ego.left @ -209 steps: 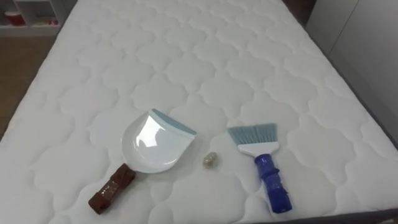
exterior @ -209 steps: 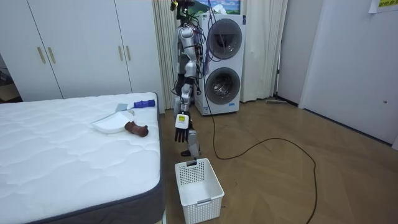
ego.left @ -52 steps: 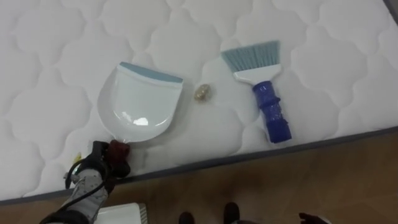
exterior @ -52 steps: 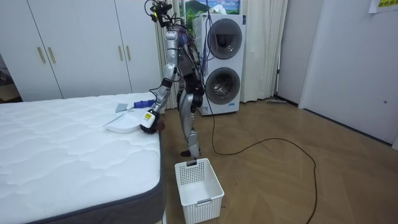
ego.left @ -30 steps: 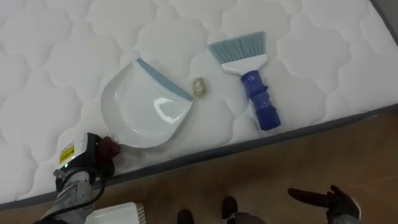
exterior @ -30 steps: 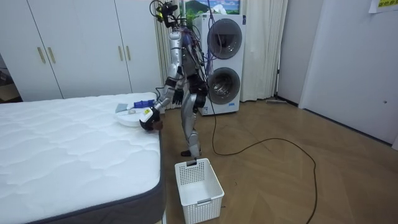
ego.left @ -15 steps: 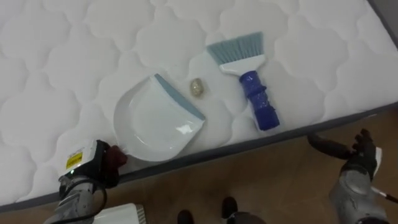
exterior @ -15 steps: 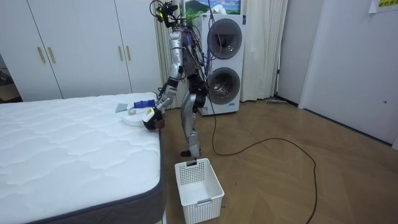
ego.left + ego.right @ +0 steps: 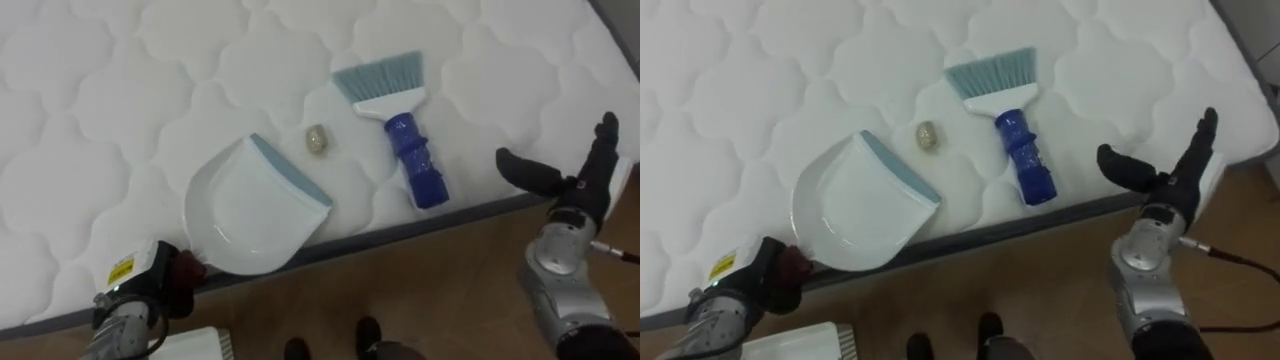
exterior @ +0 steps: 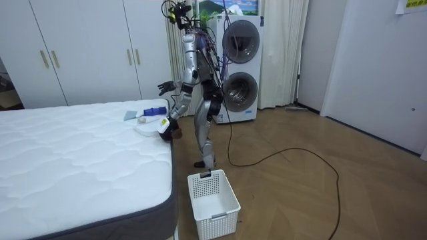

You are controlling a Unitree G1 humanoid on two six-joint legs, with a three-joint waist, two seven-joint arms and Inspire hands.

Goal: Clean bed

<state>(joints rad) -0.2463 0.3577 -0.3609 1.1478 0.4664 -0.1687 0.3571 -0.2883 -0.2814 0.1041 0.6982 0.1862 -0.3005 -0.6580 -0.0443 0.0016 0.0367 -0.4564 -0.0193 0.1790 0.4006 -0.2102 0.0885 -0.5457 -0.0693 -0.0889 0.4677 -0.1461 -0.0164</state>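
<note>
Quilted white bed point(image 9: 120, 90) spreads out below me, and I stand at its edge. The dustpan point(image 9: 248, 208) lies flat on the quilting close to that edge. My left hand point(image 9: 160, 288) has its fingers curled round the pan's brown handle. Just past the pan's blue lip sits the crumb point(image 9: 318, 139), a small pale lump that does not touch the lip. Beyond the crumb from the dustpan lies the brush point(image 9: 398, 125), bristles pointing up the bed and blue handle toward the edge. My right hand point(image 9: 575, 190) hovers farther out on that same side, past the brush. Its fingers are straight, the thumb is spread wide, and it holds nothing.

I judge the pan to be light, stiff plastic that will slide readily on the fabric, so I need a firm hold on the handle when I press its lip down. The soft mattress may dimple under it. The brush looks light too. Its hard ribbed handle is the obvious place to grasp, and its soft bristles will bend. The crumb seems loose enough to roll if flicked hard.

Nothing lies between my right hand and the brush handle. A white basket point(image 10: 215, 203) stands on the floor on my side of the dustpan, below the bed's edge.
</note>
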